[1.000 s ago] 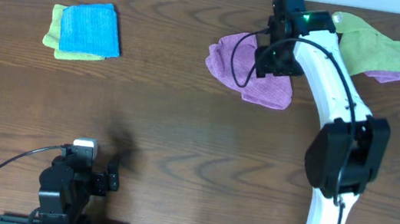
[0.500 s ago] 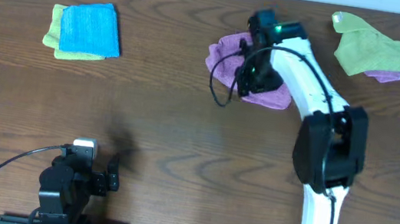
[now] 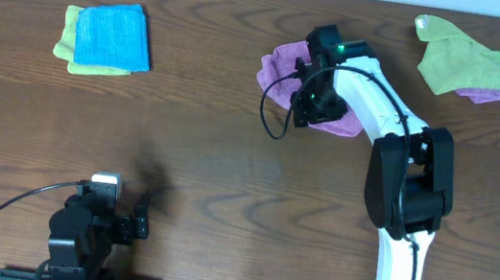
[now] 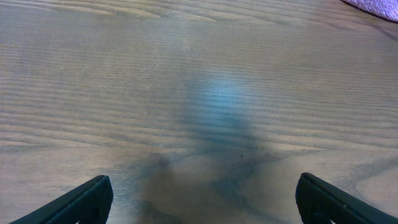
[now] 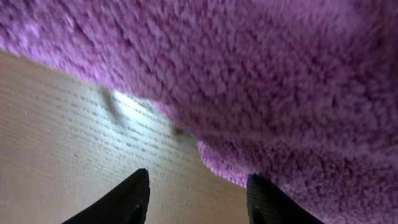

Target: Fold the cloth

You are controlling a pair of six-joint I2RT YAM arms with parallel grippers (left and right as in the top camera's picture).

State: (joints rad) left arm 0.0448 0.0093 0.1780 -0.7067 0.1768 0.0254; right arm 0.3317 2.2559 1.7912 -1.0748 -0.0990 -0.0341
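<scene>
The purple cloth (image 3: pixel 279 65) lies crumpled at the back of the table, right of centre. My right gripper (image 3: pixel 304 109) is low over its front-left edge. In the right wrist view the cloth (image 5: pixel 249 74) fills the top and right of the picture. The right gripper (image 5: pixel 198 177) is open, with bare wood between its jaws and the cloth's fringe lying against the right fingertip (image 5: pixel 267 196). My left gripper (image 3: pixel 138 217) rests near the front left of the table. In its wrist view the left gripper (image 4: pixel 203 180) is wide open over bare wood.
A folded blue cloth (image 3: pixel 114 33) lies on a lime-green one (image 3: pixel 68 39) at the back left. Another lime-green cloth (image 3: pixel 469 58) lies at the back right over a purple one (image 3: pixel 490 93). A black cable (image 3: pixel 273 114) loops beside the right gripper.
The right arm has swung left and toward the front, from the cloth's back edge to its front-left edge. Its jaws have narrowed. The left arm has not moved.
</scene>
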